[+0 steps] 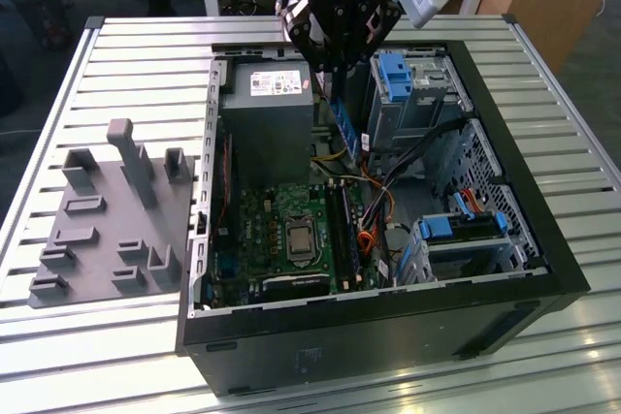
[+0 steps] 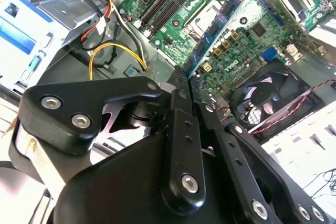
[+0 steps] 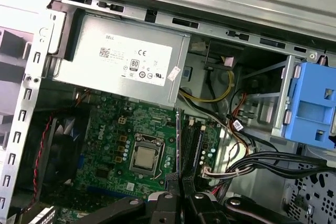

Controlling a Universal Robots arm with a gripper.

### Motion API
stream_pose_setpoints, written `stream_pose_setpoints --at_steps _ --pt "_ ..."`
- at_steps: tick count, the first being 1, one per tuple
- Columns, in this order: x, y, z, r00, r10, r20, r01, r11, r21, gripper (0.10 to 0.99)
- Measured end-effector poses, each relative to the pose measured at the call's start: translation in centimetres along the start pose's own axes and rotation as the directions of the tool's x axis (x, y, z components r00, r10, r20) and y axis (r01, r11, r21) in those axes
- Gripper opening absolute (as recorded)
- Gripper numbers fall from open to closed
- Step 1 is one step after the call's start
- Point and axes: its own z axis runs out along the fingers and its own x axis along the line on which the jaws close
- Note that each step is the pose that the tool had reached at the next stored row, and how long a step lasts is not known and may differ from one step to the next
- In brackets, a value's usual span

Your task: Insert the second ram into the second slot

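My gripper (image 1: 335,92) hangs over the open computer case (image 1: 543,239), shut on the second ram (image 1: 345,131), a thin blue stick that points down from the fingers. In the second wrist view the ram (image 2: 215,29) runs out from the closed black fingers (image 2: 181,129) with its dark chips showing. The gripper (image 3: 181,184) holds it edge-on in the first wrist view, where the ram (image 3: 178,140) lines up beside the long dark memory slots (image 3: 193,145). Those slots (image 1: 344,225) lie on the green motherboard (image 1: 252,230), below the stick and apart from it.
A grey power supply (image 1: 267,109) sits close on the exterior view's left of the ram. A drive cage with a blue latch (image 1: 396,75) and black cables (image 1: 417,147) crowd the exterior view's right. CPU socket (image 1: 299,239), fan (image 2: 268,98), grey fixture plate (image 1: 107,220).
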Motion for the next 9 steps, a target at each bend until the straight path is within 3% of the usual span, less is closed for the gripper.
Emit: stream_pose_setpoints --at_steps 9 --pt "0.0 0.0 0.0 0.9995 0.032 0.0009 -0.032 0.9995 0.0 0.137"
